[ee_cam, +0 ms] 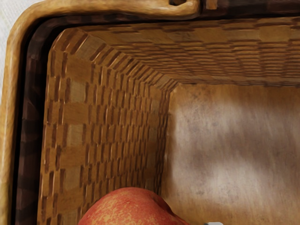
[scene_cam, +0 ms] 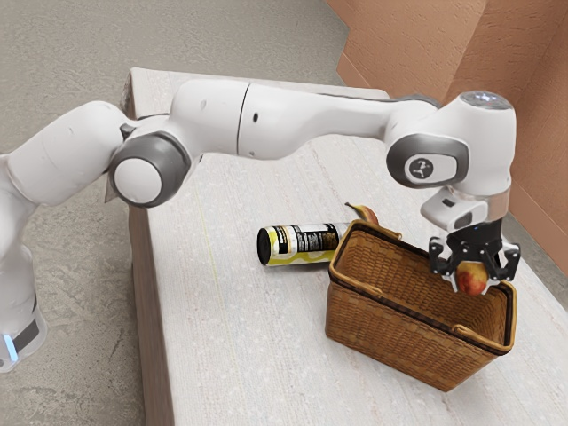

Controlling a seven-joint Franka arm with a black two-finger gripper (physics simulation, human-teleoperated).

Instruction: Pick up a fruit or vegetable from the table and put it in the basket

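Status: pick done, placement pending. Gripper (scene_cam: 471, 281) clamped on red-yellow fruit (scene_cam: 472, 278), posn. over basket (scene_cam: 390, 330) opening nr. one end wall; ht. rel. to rim hard to judge. Remaining: lower if req'd, release, verify fruit on basket floor (ee_cam: 234, 140), retract.

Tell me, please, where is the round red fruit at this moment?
The round red fruit is held in the gripper, over the open basket, near its end toward the exterior view's right.
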